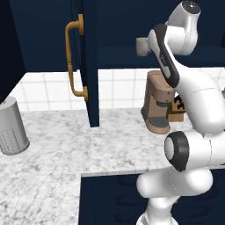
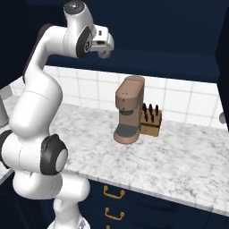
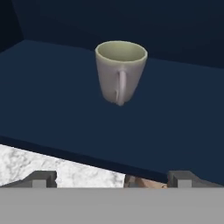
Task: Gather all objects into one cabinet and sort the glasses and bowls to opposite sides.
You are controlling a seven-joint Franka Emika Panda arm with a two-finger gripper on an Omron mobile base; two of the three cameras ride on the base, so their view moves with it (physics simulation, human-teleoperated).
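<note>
The grey-beige cup stands upright on the navy cabinet shelf, handle toward the empty, spread gripper, which should advance level and straddle it squarely.

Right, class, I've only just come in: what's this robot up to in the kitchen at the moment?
The white arm is raised toward the open navy wall cabinet, above the marble counter. In the hand view a grey-beige cup stands upright on the cabinet's dark shelf, handle facing the camera. The claw is open and empty, its fingertips set wide apart short of the cup and not touching it. On the counter below sit a brown coffee machine and a knife block.
</note>
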